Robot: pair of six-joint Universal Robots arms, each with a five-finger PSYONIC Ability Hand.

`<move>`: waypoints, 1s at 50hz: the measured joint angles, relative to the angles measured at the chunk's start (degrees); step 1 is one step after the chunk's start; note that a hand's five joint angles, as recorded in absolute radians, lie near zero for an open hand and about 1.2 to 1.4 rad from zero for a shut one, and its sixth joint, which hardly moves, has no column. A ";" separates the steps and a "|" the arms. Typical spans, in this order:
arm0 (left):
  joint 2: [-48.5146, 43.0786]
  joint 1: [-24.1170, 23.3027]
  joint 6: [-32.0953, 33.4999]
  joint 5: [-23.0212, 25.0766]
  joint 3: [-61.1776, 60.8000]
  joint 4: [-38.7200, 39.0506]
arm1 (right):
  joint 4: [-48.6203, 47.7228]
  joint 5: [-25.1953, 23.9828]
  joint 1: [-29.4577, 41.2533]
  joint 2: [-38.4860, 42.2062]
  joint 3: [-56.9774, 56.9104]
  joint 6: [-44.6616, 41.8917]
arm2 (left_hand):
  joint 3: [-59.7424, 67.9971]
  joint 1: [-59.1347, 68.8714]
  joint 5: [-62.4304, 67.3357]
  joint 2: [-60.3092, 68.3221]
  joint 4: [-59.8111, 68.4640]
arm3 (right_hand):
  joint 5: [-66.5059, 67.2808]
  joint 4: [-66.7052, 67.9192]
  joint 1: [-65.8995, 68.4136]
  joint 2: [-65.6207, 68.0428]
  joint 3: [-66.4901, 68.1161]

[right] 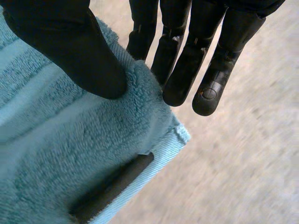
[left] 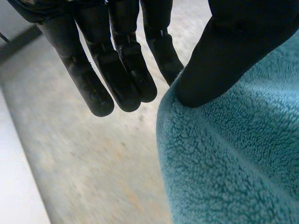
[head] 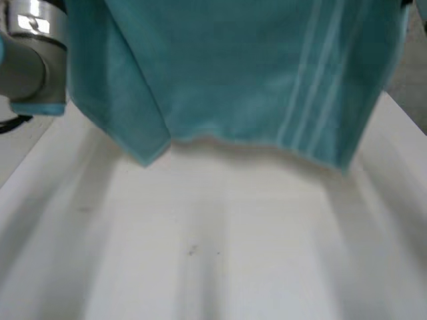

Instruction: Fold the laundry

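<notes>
Teal towel (head: 233,80) hangs spread over the worktop (head: 213,253) at 12 o'clock: left hand (left: 219,60) pinches its edge, right hand (right: 79,56) pinches a corner, presumably so it can be laid flat for folding.

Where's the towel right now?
In the head view the teal towel hangs across the far side over the white table, pinched near an edge by the left hand and near a corner by the right hand.
</notes>
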 measured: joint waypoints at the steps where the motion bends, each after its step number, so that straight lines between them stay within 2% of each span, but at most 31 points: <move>1: 1.32 0.10 -0.07 -0.04 -0.84 -0.02 | -1.23 0.27 0.41 0.04 0.01 0.24 | 0.00 0.00 0.00 0.01 0.00 | 0.00 0.00 0.01 0.00 0.00; 6: 6.98 0.76 -0.21 0.04 -7.72 0.00 | -7.08 -0.17 2.31 -2.52 5.88 1.31 | 0.00 0.00 0.00 0.01 0.00 | 0.27 0.00 0.37 0.00 0.00; 10: 12.09 1.64 -0.07 0.31 -18.68 -0.13 | -9.66 -2.81 2.91 -6.65 16.44 1.67 | 0.05 0.00 0.00 0.02 0.01 | 0.31 0.00 0.37 0.00 0.00; 11: 14.04 1.95 0.07 0.49 -24.73 -0.29 | -9.52 -4.53 2.85 -8.33 22.03 1.59 | 0.06 0.00 0.00 0.02 0.01 | 0.37 0.00 0.37 0.00 0.00; 16: 18.09 2.46 0.43 1.43 -41.59 -1.34 | -6.76 -8.57 2.33 -11.13 36.17 1.08 | 0.07 0.00 -0.01 0.03 0.01 | 0.38 0.00 0.37 0.00 0.00; 21: 18.20 2.50 0.65 3.15 -53.43 -4.02 | -3.33 -10.10 0.34 -11.05 46.48 -0.97 | -0.06 -0.08 -0.05 -0.09 -0.06 | 0.38 0.00 0.37 0.00 0.00; 22: 17.01 2.52 0.81 3.65 -55.42 -5.46 | -2.68 -10.11 -0.56 -10.41 48.64 -1.98 | -3.90 -1.13 -1.53 -4.48 -4.07 | 0.38 0.00 0.37 0.00 0.00; 26: 15.77 2.57 0.99 3.99 -56.42 -6.84 | -2.37 -10.05 -1.25 -9.89 49.86 -2.73 | -6.13 -2.21 -2.81 -6.56 -6.19 | 0.38 0.00 0.37 0.00 0.00; 28: 12.71 2.93 1.76 4.45 -56.67 -11.12 | -2.10 -9.62 -2.83 -8.67 51.61 -4.02 | -7.37 -3.70 -4.07 -8.10 -7.55 | 0.38 0.00 0.37 0.00 0.00; 31: 10.84 3.62 2.42 4.59 -55.54 -15.26 | -2.20 -8.98 -3.71 -8.59 51.85 -4.21 | -24.07 -22.03 -21.39 -25.02 -24.53 | 0.38 0.00 0.37 0.00 0.00; 35: 10.49 3.92 2.57 4.59 -55.05 -16.66 | -2.26 -8.68 -3.94 -9.06 51.79 -3.72 | -27.00 -24.06 -24.49 -27.73 -27.42 | 0.38 0.00 0.37 0.00 0.00; 37: 10.46 4.11 2.55 4.46 -54.62 -17.82 | -2.36 -8.37 -4.38 -10.53 51.72 -1.01 | -34.20 -31.10 -31.77 -34.78 -34.66 | 0.38 0.00 0.37 0.00 0.00; 41: 10.52 4.08 2.47 4.35 -54.59 -17.83 | -2.39 -8.24 -4.93 -11.49 51.72 1.19 | -34.20 -31.10 -31.77 -34.78 -34.66 | 0.38 0.00 0.37 0.00 0.00; 43: 10.58 3.88 2.26 3.96 -54.69 -17.32 | -2.41 -8.01 -7.14 -13.72 51.83 6.13 | -38.78 -35.29 -36.84 -39.73 -39.74 | 0.38 0.00 0.37 0.00 0.00; 50: 10.79 4.03 2.16 3.65 -55.80 -17.26 | -2.45 -7.84 -9.74 -15.16 52.14 8.09 | -38.78 -35.29 -36.93 -39.78 -39.75 | 0.38 0.00 0.37 0.00 0.00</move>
